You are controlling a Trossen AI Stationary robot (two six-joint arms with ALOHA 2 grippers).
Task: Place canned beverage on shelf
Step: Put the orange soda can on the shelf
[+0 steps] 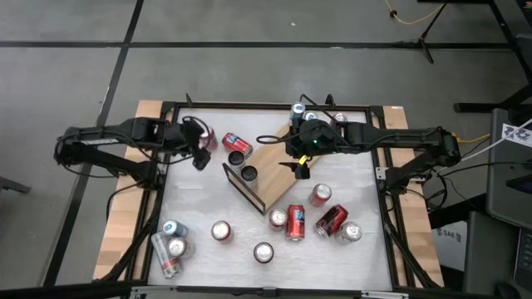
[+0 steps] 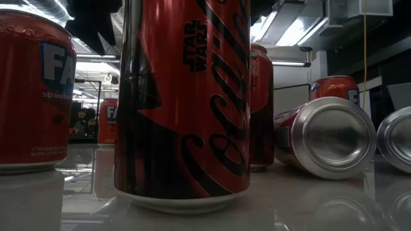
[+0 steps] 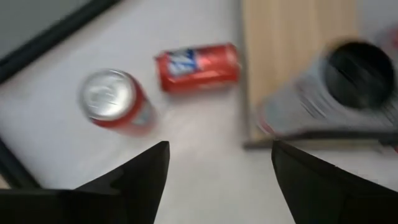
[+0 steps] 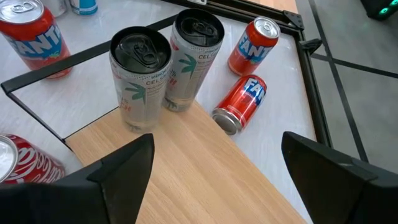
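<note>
The shelf (image 1: pixel 274 170) is a light-wood board lying askew on the white tabletop, with a black wire rail (image 4: pixel 62 65) at its end. Two pale cans with black tops (image 4: pixel 140 74) (image 4: pixel 193 56) stand upright on it, at its left end in the high view (image 1: pixel 235 158) (image 1: pixel 248 174). My left gripper (image 1: pixel 202 159) is open and empty to the left of the shelf (image 3: pixel 292 56); beyond it are an upright red can (image 3: pixel 112 99) and a lying red can (image 3: pixel 198 65). My right gripper (image 1: pixel 301 170) is open and empty above the board's right part (image 4: pixel 217 140).
Several red and silver cans stand or lie near the table's near edge (image 1: pixel 296 222) (image 1: pixel 331 220) (image 1: pixel 220 231) (image 1: pixel 170 245); the low view shows a red cola can (image 2: pixel 183 96) close up. More cans stand at the far edge (image 1: pixel 298 110). A black frame (image 1: pixel 162 166) rims the table.
</note>
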